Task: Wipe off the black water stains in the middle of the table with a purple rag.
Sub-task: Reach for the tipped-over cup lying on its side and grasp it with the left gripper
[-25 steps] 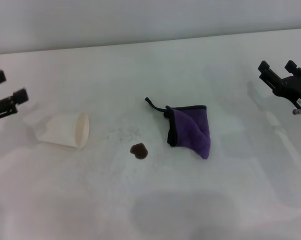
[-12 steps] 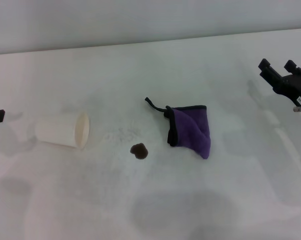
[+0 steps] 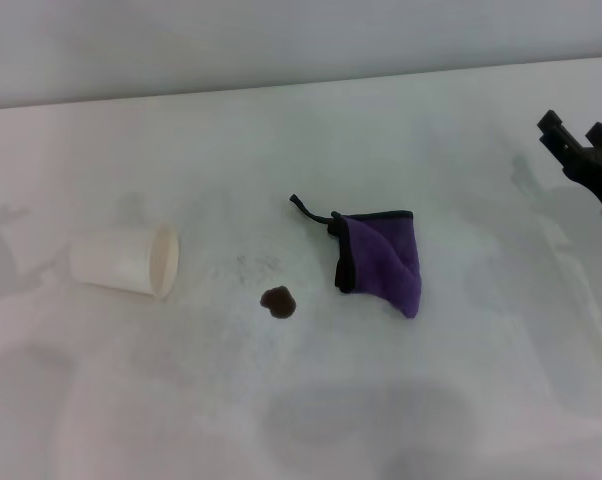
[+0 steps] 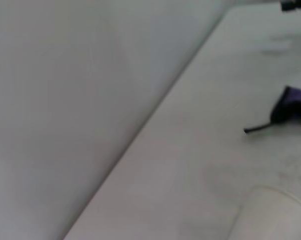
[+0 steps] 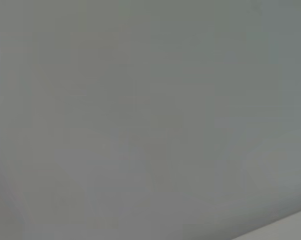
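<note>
A: Where's the stain?
B: The stain (image 3: 278,302) sits mid-table (image 3: 431,420), uncovered. The rag (image 3: 381,262) lies just right of it, apart, untouched.
A: Anything else?
B: A cup (image 3: 127,260) lies tipped over on the left.
A: Grippers?
B: Right gripper (image 3: 579,142) hangs at the far right edge, fingers parted. Left one's out of sight.

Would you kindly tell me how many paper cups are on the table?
1. The white paper cup lies on its side on the table, left of the dark stain; none seems hidden.
</note>
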Robot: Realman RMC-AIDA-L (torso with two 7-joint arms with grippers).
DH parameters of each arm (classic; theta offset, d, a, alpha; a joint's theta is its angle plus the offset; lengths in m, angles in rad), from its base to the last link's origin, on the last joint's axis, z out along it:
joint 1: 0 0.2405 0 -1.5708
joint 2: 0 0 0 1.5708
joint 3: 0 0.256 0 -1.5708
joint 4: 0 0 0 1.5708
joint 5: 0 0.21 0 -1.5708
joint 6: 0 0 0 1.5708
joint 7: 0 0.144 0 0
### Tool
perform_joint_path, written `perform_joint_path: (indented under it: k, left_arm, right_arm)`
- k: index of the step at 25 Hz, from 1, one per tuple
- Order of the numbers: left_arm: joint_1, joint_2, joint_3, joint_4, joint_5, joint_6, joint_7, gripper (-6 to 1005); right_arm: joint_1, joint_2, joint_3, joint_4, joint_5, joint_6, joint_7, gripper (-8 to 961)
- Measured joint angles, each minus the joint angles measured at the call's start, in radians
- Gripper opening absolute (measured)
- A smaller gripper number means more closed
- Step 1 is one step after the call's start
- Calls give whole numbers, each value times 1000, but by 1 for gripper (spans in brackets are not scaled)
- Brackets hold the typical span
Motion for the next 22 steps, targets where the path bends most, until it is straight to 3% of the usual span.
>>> perform_joint_path:
  k: [4,10,19,22]
  left_arm:
    - [-11,-4,0,5,50,-9,90,868]
    - [13,-11,-2,34,11,-21,167,871]
    - [74,-13,-3,183,-19,-80,221,871]
    - [57,-11,-3,202,-7,-91,215,871]
  right_arm:
    - [-9,0,29,13,0,4,0,877]
    - [-6,0,41,17,1,1,1,877]
    - [1,-2,55,11,1,-11,1,877]
    - [2,-2,56,9,0,-12,1,877]
